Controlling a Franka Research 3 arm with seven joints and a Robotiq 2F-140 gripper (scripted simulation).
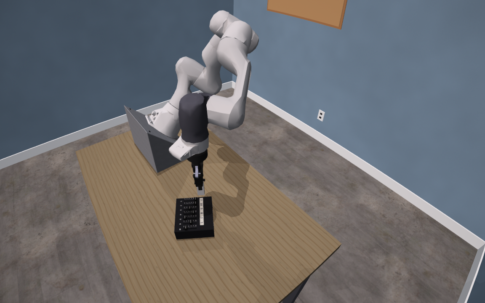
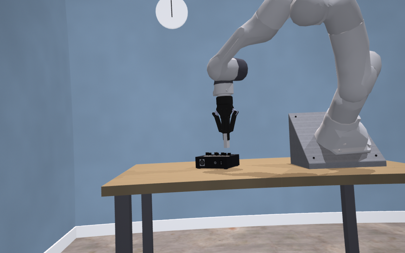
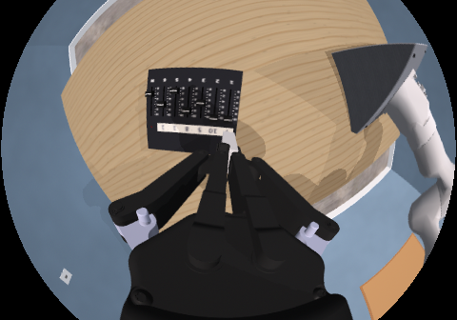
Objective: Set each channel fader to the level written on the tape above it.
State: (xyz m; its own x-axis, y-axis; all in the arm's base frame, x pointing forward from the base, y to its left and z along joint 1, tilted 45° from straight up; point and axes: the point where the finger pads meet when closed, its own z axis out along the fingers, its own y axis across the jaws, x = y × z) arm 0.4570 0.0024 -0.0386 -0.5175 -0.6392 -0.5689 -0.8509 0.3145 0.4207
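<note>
On the table: the black lighting desk point(image 1: 194, 217) stands flat on the wooden table point(image 2: 172, 179), well apart from the grey wedge base point(image 2: 304, 141).
Top view: it shows the rows of faders and the white tape strip point(image 1: 203, 212); the numbers are too small to read.
Exterior view: it shows the desk's side with sockets and the small caps above it.
Wrist view: the tape strip lies just past the fingertips.
Arm: it bends over from the base, wrist pointing straight down.
Gripper: the gripper point(image 2: 226, 143) is fully closed, holding nothing, hanging just above the desk, not touching.
</note>
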